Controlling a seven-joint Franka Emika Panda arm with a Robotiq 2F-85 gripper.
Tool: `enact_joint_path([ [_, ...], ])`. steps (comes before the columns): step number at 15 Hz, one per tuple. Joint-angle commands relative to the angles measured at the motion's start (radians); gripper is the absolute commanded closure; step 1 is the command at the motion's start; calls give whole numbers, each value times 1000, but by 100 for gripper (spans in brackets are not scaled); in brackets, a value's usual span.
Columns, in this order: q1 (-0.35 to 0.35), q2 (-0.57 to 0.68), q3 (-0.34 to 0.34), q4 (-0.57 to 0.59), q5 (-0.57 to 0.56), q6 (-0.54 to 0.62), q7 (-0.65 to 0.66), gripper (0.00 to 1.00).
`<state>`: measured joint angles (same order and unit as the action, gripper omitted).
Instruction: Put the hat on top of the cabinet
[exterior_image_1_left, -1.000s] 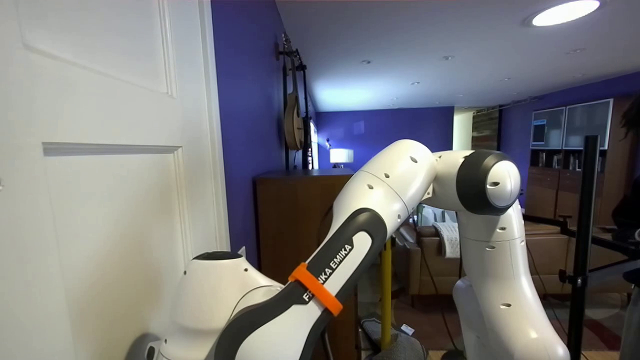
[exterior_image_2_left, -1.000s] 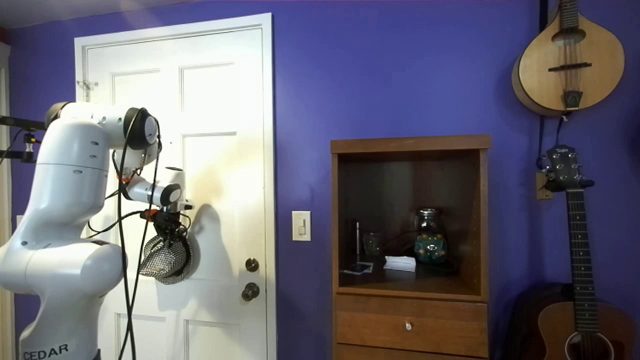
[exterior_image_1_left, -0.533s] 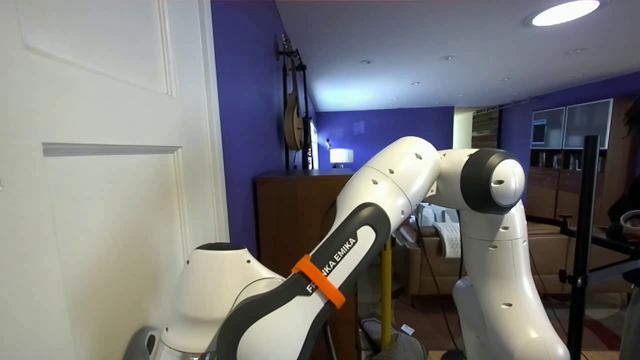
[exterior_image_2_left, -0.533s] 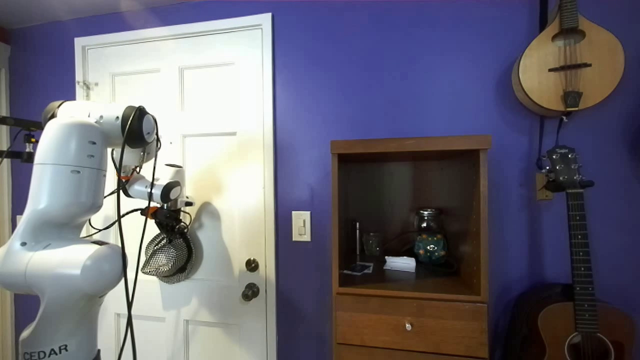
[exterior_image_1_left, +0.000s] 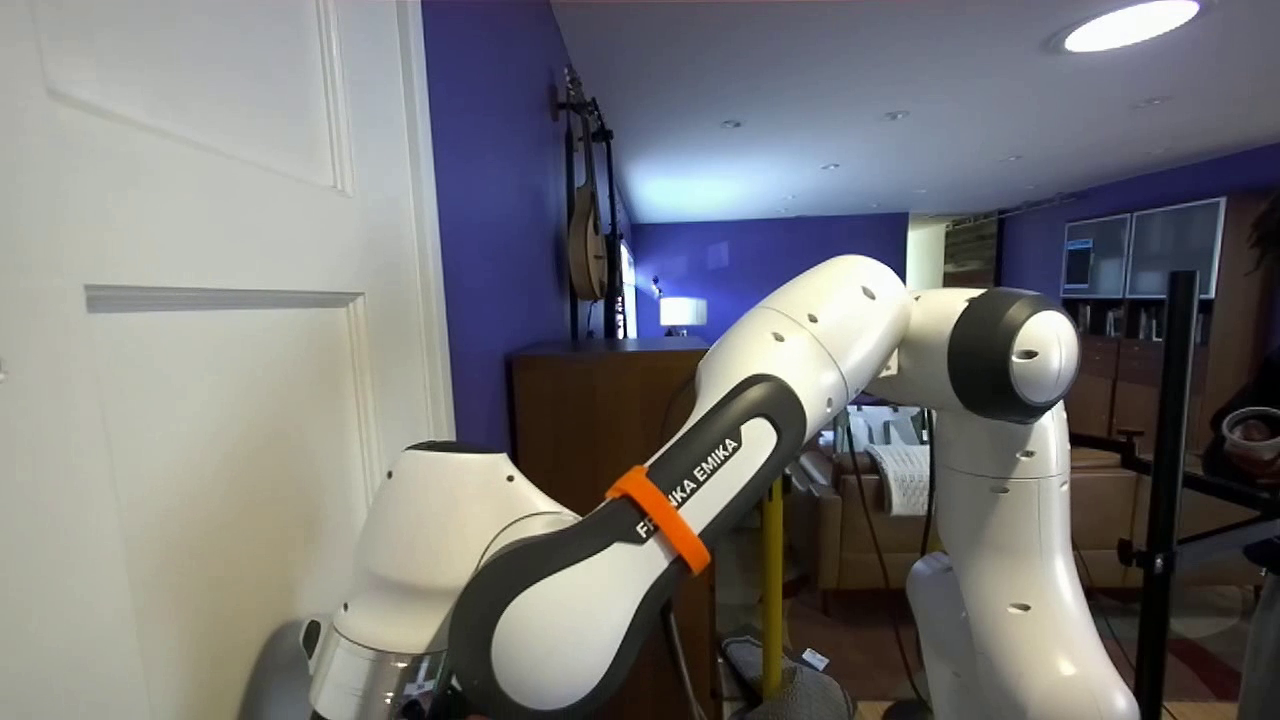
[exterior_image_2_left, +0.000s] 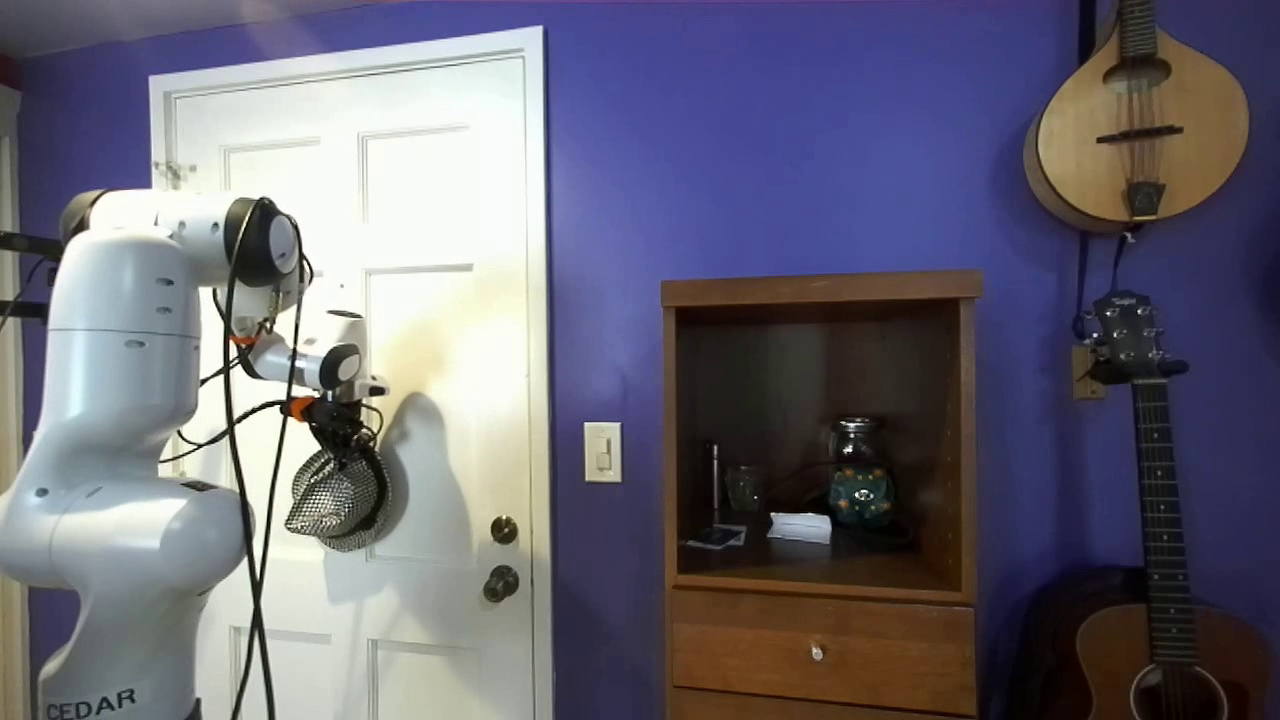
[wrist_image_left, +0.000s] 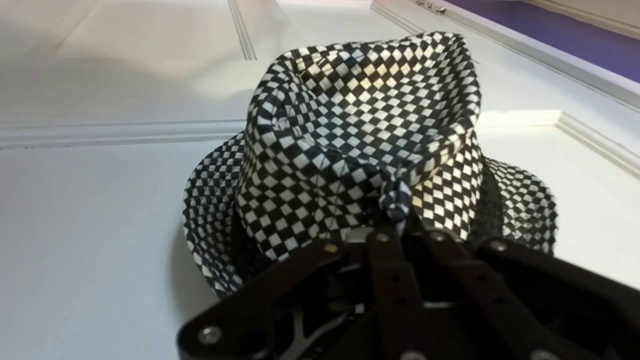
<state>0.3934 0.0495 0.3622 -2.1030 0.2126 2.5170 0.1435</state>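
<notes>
Purple wall (exterior_image_2_left: 800, 150) and white panelled door (exterior_image_2_left: 440, 330), with the hat (wrist_image_left: 370, 115) in my claw (wrist_image_left: 400, 222).
I am clamped on a pinched fold of its checked crown (black and white, dented in the middle), and it hangs tilted before the door, well apart from the door-side top corner of the cabinet (exterior_image_2_left: 820, 289).
</notes>
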Motion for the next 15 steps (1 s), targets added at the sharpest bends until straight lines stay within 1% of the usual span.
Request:
enact_joint_path([
  [1,-12,-58,-2,6,-22,-89,44,98],
  [3,-17,-87,-4,1,-8,-120,37,98],
  [9,-45,-198,-17,-40,-40,-209,69,98],
  [11,-54,-247,-21,-59,-23,-250,70,98],
  [15,-81,-358,-29,-116,-43,-340,126,98],
])
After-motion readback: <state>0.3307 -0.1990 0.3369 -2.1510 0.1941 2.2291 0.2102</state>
